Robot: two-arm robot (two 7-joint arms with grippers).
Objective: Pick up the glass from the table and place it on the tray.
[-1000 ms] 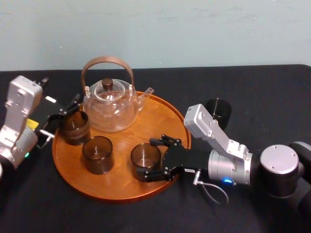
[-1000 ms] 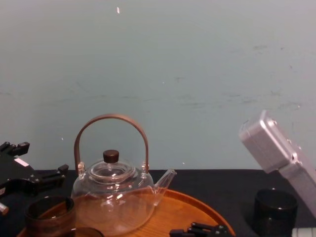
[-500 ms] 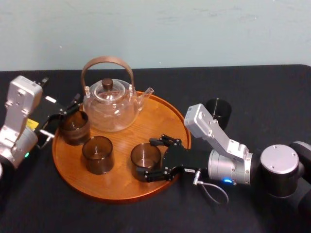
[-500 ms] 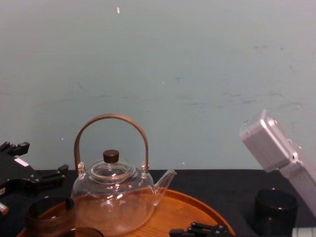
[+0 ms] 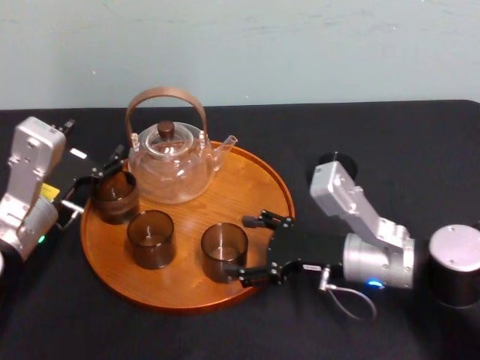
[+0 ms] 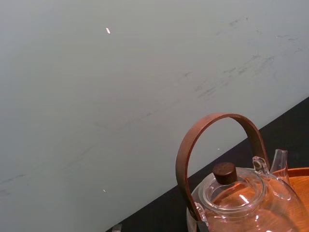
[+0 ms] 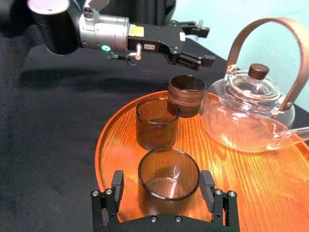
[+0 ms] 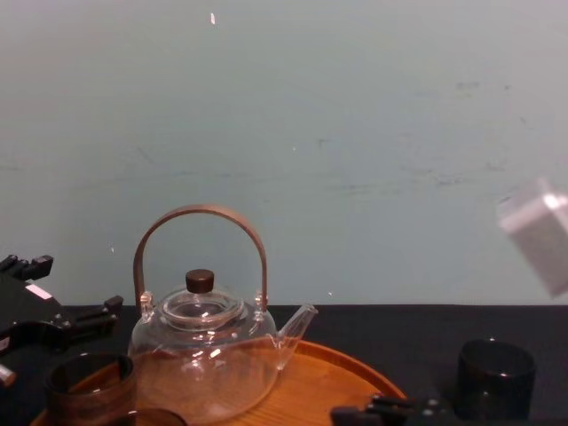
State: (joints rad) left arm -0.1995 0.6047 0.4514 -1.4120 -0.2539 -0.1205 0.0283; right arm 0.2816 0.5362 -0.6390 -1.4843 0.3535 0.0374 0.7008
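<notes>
Right gripper [image 5: 241,247] sits lower centre of the head view, jaws spread wide and released, one finger either side of the glass [image 7: 169,176]. That glass stands upright on the tray [image 5: 255,180], near its lower rim. At far left the left gripper [image 7: 206,46] hangs open by another glass [image 5: 114,196] beside the teapot [image 5: 169,165].

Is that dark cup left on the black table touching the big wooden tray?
Apart. The head view shows black tablecloth between the dark cup and the tray; the chest view shows that gap too.
</notes>
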